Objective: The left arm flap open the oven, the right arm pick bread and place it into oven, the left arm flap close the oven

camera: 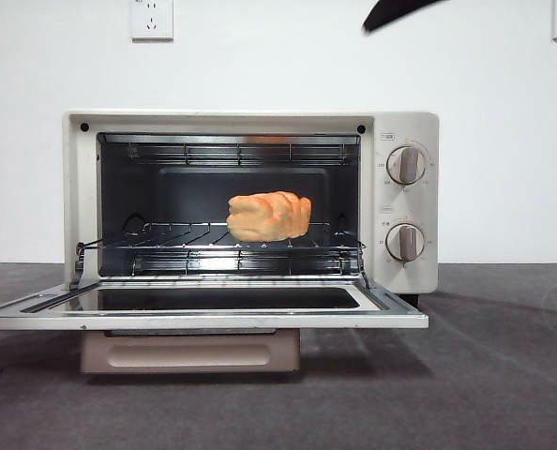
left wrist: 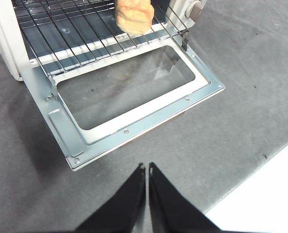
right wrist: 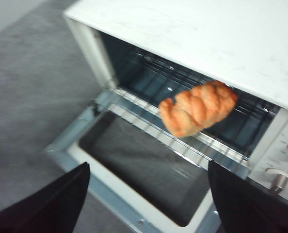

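The oven (camera: pixel 250 202) stands on the grey desk (camera: pixel 504 375) with its door (camera: pixel 203 305) folded down flat toward the near side. The bread (camera: pixel 269 216) lies on the wire rack (camera: pixel 166 246) inside, a little right of the middle and close to the near edge of the rack; nothing holds it.

By my judgement, two of the three steps are finished: the door is open and the bread is already in the oven. Only the closing of the door is left, and this belongs to the left arm.

The left gripper (left wrist: pixel 147 167) hangs above the desk, in front of the near edge of the open door and apart from it. Its fingers are pressed almost together, with only a thin slit between them, and they hold nothing. The right gripper (right wrist: pixel 149 194) is raised above the door, its fingers spread wide and empty, with the bread seen between them but well apart. In the front view only a black tip (camera: pixel 396 11) shows at the top.
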`<state>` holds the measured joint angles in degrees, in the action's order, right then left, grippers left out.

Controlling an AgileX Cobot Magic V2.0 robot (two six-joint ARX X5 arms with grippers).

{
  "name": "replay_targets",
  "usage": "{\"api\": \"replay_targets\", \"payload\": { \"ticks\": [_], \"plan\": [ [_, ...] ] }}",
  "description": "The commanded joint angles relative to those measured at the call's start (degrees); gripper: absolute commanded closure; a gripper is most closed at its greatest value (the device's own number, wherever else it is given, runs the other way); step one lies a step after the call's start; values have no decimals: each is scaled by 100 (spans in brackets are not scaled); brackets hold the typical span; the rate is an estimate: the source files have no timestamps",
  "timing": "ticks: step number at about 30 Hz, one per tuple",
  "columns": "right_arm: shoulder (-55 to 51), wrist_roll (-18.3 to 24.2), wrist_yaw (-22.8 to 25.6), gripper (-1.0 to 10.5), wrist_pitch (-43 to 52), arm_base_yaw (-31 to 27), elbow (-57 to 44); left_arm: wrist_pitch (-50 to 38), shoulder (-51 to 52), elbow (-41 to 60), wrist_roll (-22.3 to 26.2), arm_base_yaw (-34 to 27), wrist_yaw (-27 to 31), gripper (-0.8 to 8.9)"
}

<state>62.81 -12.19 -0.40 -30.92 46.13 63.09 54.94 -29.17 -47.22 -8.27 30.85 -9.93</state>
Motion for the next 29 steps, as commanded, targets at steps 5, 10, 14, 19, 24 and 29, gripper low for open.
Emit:
{"api": "replay_targets", "payload": {
  "ticks": [5, 10, 14, 19, 24, 29],
  "plan": [
    [-970, 129, -286, 570, 83, 63, -743, -68, -22, -35, 68, 24, 11, 797],
    [-1515, 81, -695, 570, 129, 63, -1379, -74, -22, -35, 63, 24, 11, 797],
    [-1790, 68, -776, 570, 122, 63, -1628, -76, -22, -33, 61, 24, 11, 797],
    [-1952, 68, -772, 570, 136, 63, -1628, -219, -26, -26, -2, 24, 11, 797],
    [-1958, 68, -774, 570, 79, 63, -1628, -804, -42, 111, -302, 22, 15, 798],
    [-1954, 72, -776, 570, 42, 63, -1628, -1563, -179, 564, -804, -153, 422, 799]
  ]
}}
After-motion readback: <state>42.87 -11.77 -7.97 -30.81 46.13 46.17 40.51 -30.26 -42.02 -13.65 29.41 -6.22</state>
